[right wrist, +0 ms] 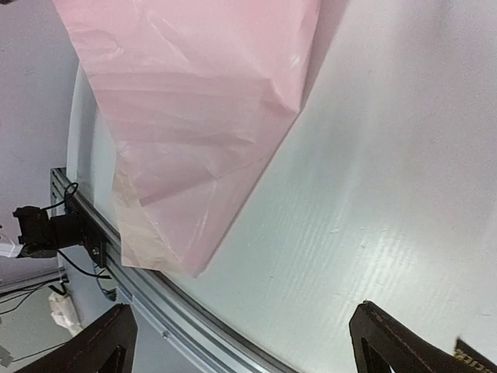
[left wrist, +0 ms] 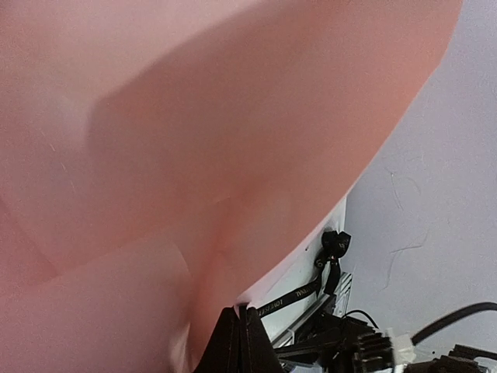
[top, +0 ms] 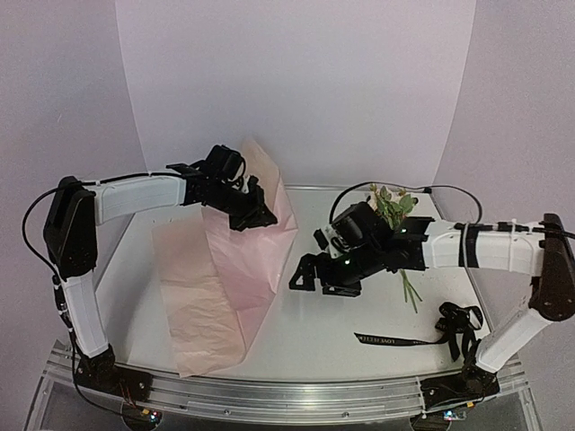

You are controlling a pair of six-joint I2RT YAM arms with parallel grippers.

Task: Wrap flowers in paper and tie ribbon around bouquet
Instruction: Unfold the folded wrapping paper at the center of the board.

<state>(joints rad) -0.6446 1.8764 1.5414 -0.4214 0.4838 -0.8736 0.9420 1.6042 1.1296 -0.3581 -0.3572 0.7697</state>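
Left jaws clamp the raised paper [top: 260, 244], right jaws gape empty, so I'd hold that fold steady and lift the flowers [top: 393, 205] by their stems.

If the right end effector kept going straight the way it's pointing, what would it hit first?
Most likely the lifted paper, which is just ahead of the open right end effector. Depth is unclear, though.
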